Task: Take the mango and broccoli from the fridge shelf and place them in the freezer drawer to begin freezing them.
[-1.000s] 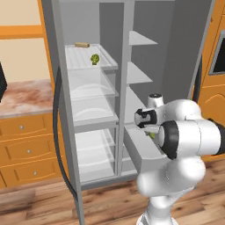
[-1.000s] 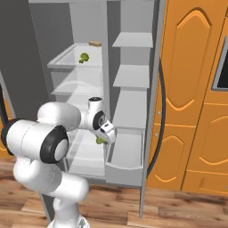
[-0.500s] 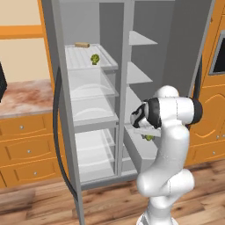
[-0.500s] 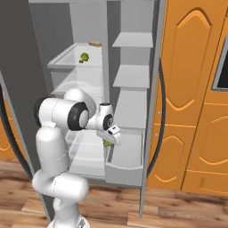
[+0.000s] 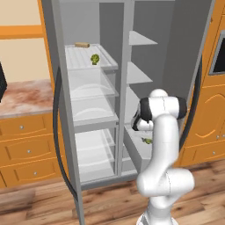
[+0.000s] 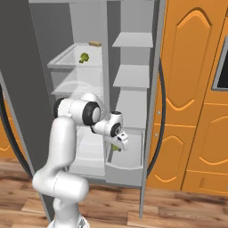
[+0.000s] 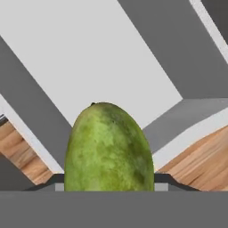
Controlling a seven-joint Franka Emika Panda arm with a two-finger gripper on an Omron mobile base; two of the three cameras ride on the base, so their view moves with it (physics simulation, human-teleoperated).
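The yellow-green mango (image 7: 109, 149) sits between my fingers, so my gripper (image 6: 118, 143) is shut on it. It hangs over the open grey freezer drawer (image 6: 125, 171) at the bottom of the fridge's right side. From the left, the mango (image 5: 147, 140) shows just under the hand, above the freezer drawer (image 5: 132, 151). The dark green broccoli (image 5: 94, 58) lies on the translucent fridge shelf (image 5: 81, 65) at the upper left, far from the hand. From the right, the broccoli (image 6: 83, 57) rests on the same fridge shelf (image 6: 67, 61).
A tan block (image 5: 81, 45) lies at the back of the shelf behind the broccoli. Clear bins (image 5: 92, 92) stack below that shelf. Grey shelves (image 6: 133, 75) stand above the drawer. Orange cabinets (image 6: 196, 111) flank the fridge on the right, and the open fridge door (image 5: 59, 132) on the left.
The arm has swung from a folded pose to an upright one. The hand has sunk a little toward the drawer with the mango still gripped. The broccoli has not moved.
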